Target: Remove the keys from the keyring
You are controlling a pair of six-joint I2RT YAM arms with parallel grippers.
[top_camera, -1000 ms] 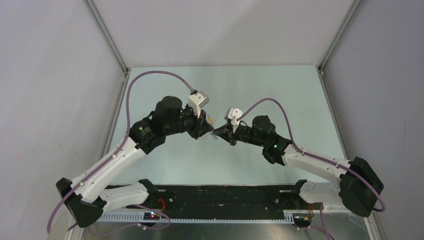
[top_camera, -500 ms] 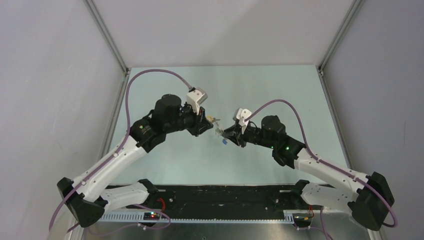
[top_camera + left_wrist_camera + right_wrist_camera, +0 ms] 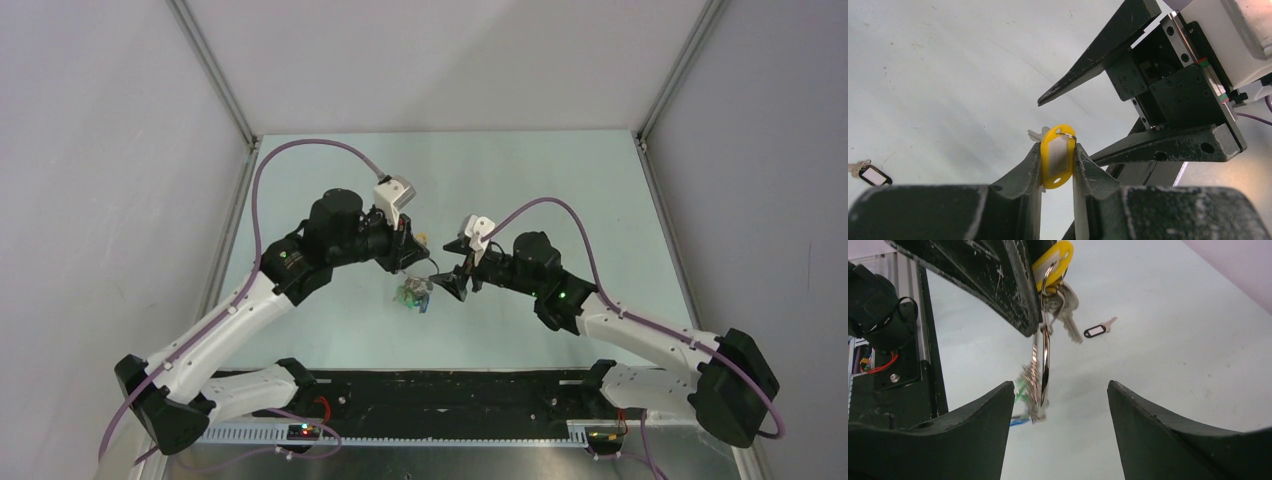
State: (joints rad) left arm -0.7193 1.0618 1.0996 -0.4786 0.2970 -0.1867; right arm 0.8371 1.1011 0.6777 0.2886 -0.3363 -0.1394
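Observation:
My left gripper (image 3: 1057, 156) is shut on the yellow head of a key (image 3: 1058, 155), held above the table. The silver keyring (image 3: 1044, 360) hangs from that yellow head (image 3: 1053, 260), with a bare metal key beside it. Green and blue keys (image 3: 1023, 392) dangle blurred at the ring's lower end. In the top view the bunch (image 3: 412, 295) hangs below the left gripper (image 3: 408, 256). My right gripper (image 3: 1060, 390) stands open right next to the ring's lower end, holding nothing; the top view shows it (image 3: 446, 283) just right of the bunch.
A single black-headed key (image 3: 1095, 331) lies loose on the pale table; the left wrist view shows it (image 3: 872, 175) at the lower left. The right gripper's open fingers (image 3: 1083, 75) reach in close before the left gripper. Grey walls enclose the table.
The right gripper has opened and let go of the ring. The ring with the green and blue keys has swung down and now hangs from the left gripper, still moving.

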